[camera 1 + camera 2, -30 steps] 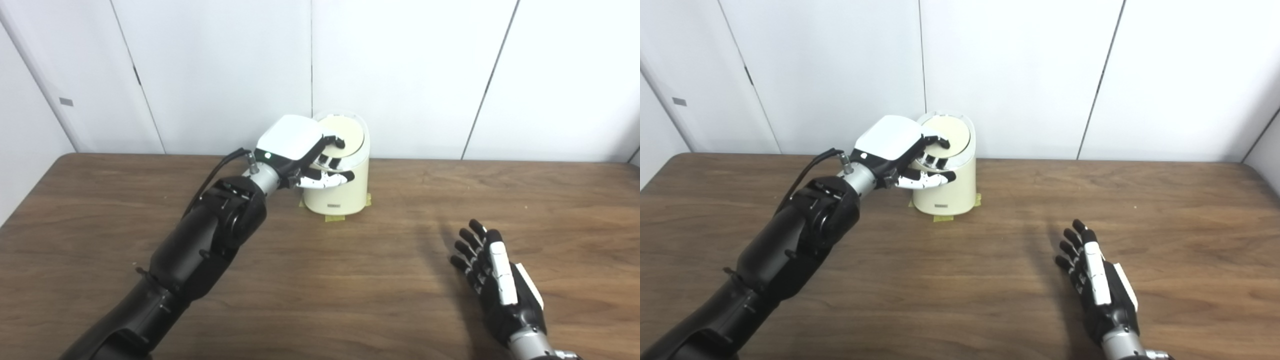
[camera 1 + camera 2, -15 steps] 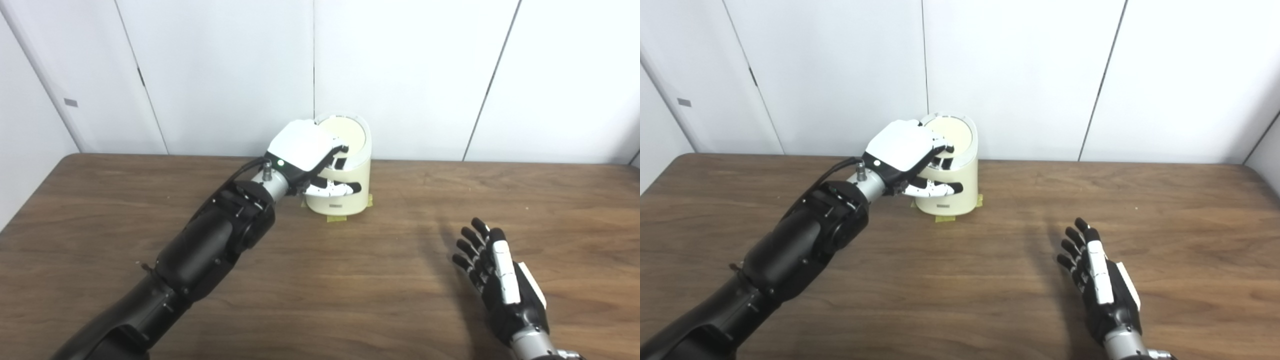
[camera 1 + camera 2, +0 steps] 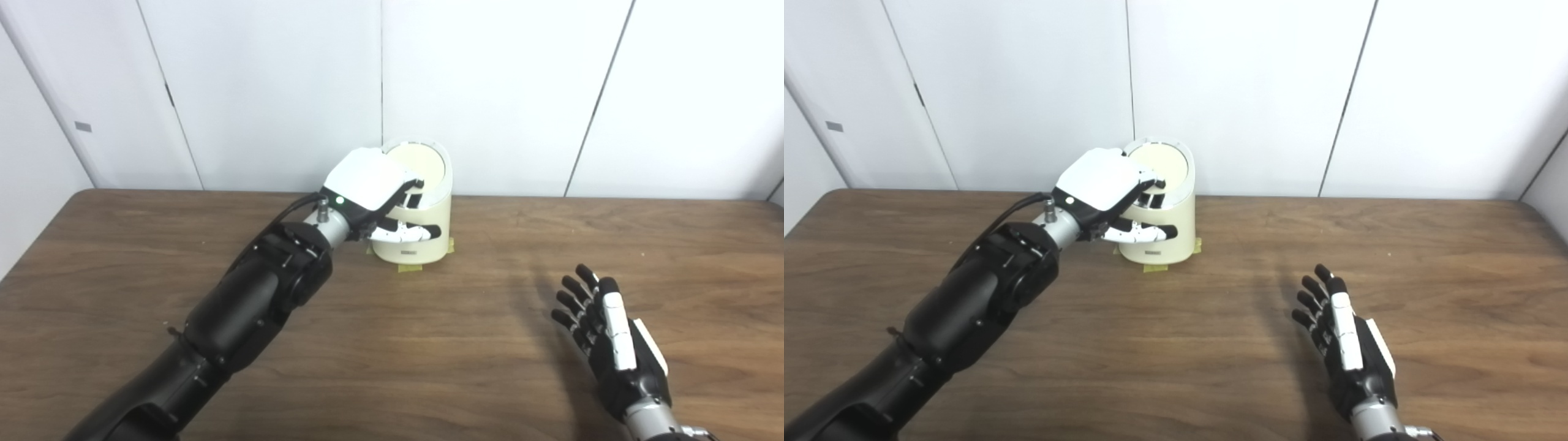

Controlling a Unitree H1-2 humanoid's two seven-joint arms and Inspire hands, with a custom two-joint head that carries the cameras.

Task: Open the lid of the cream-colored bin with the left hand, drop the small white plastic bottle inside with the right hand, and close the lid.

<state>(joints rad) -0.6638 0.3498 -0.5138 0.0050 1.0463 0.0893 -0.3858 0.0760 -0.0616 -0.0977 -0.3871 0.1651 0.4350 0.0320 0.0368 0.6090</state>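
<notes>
- The left hand (image 3: 373, 193) is up against the near-left side of the cream-colored bin (image 3: 418, 233), its white back turned toward us. Its fingers (image 3: 411, 185) curl over the bin's upper rim and its thumb (image 3: 411, 232) lies stretched across the front wall. I would call it resting on the bin rather than clamped on anything; whether the fingertips actually press the lid I cannot tell.
- Just beyond those fingers sits the round lid (image 3: 1162, 160), tilted toward us and looking seated in its rim. No dark opening shows. From this I judge the lid is down, so either the closing is in hand or the opening has not begun.
- Yellow tape tabs (image 3: 408, 267) peek out under the bin's base, below the left thumb, on the desk (image 3: 429, 343).
- The small white plastic bottle is nowhere to be seen on the desk, nor in either hand. It may lie inside the bin, which would mean the drop is done, but the shut lid hides that.
- Well to the right of the bin and nearer us, the right hand (image 3: 603, 337) hovers low over the desk, fingers spread and extended, holding nothing.
- If the bottle is indeed inside, what is left looks to be only drawing the left hand off the bin.
</notes>
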